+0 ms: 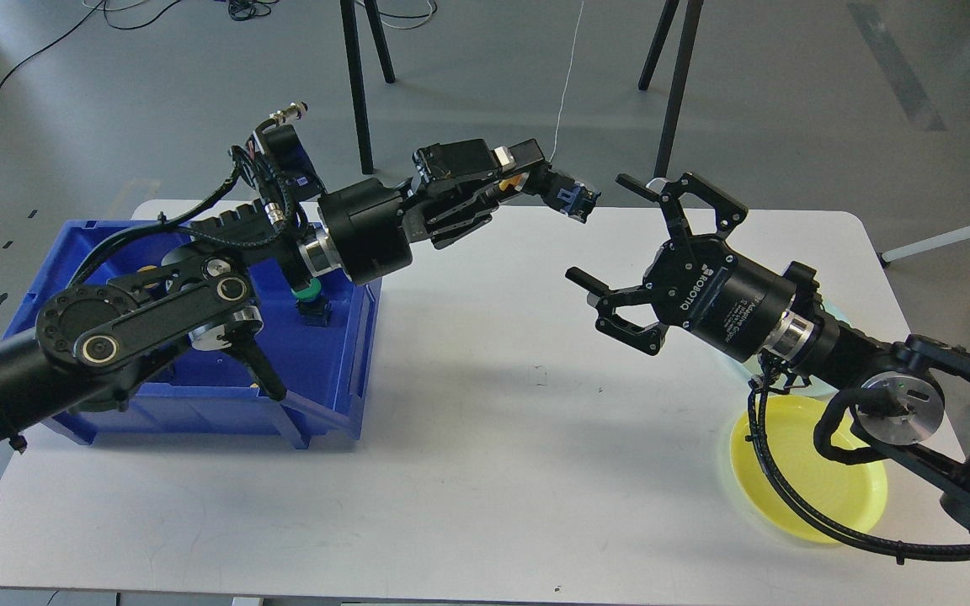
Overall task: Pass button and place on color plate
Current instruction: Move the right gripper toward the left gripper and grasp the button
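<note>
My left gripper (512,172) is shut on a button (571,199) with a yellow cap and a dark blue-black body. It holds the button in the air over the table's far edge, body pointing right. My right gripper (611,246) is open and empty. Its jaws face left toward the button and stand just right of and below it, not touching. The yellow plate (813,488) lies at the front right, partly under my right arm. The pale green plate is almost wholly hidden behind my right arm.
A blue bin (329,396) stands on the left of the white table (485,471). A green-capped button (308,295) shows in it, with others hidden under my left arm. Black stand legs (356,84) rise behind the table.
</note>
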Robot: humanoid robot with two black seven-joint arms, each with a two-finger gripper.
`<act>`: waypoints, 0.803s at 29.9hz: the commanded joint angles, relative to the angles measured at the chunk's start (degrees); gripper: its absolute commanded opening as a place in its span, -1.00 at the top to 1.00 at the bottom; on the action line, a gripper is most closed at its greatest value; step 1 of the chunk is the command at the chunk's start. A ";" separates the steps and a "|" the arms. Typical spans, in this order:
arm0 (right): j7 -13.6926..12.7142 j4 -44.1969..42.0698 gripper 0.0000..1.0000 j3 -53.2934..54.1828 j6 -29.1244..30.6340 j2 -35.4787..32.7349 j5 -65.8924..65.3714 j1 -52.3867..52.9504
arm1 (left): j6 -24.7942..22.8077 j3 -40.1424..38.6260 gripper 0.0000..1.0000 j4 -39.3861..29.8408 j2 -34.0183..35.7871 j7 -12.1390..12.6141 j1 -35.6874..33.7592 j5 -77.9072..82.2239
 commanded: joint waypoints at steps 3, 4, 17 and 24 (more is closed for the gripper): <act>1.07 -1.30 -0.98 -0.64 0.00 0.67 4.11 1.68 | -0.04 -0.02 0.75 0.00 0.02 0.00 0.09 0.00; 1.07 -1.66 -0.98 -0.64 0.00 0.76 4.65 1.85 | -0.04 -0.02 0.75 0.00 0.02 0.00 0.09 -0.09; 1.07 -3.68 -0.93 -5.39 0.00 3.05 4.83 7.39 | -0.04 -0.28 0.74 0.00 0.02 0.00 0.44 0.00; 1.24 -3.59 -0.15 -5.91 0.00 3.13 4.74 8.01 | -0.04 -0.37 0.74 0.00 0.02 0.00 0.44 0.00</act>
